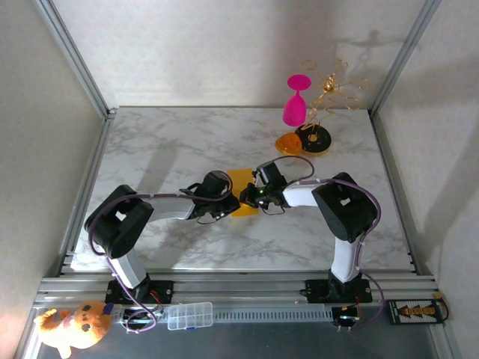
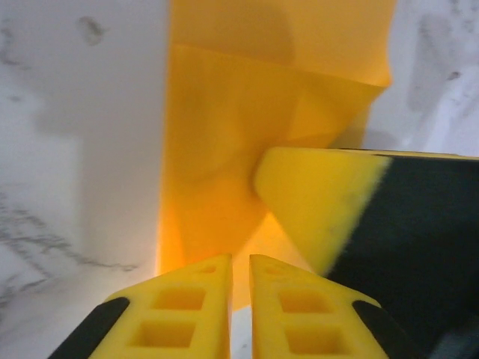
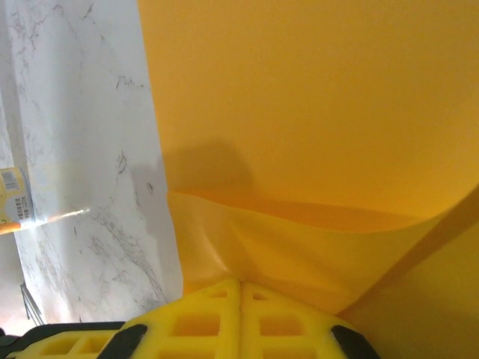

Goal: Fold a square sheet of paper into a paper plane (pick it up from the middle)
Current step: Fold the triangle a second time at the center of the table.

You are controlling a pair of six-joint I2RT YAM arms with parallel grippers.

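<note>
The square sheet of paper is yellow-orange and lies mid-table between my two grippers. My right gripper comes in from the right. In the right wrist view its fingers are pressed together on a raised flap of the paper, which curls up from the flat part beyond. My left gripper sits at the sheet's left side. In the left wrist view its tips stand a narrow gap apart at the paper's near edge, with table showing through the gap. A right finger is close ahead.
At the back right stand a pink goblet, a gold wire stand and an orange-and-black disc. A plush toy and a clear box lie on the near rail. Enclosure walls bound the marble table.
</note>
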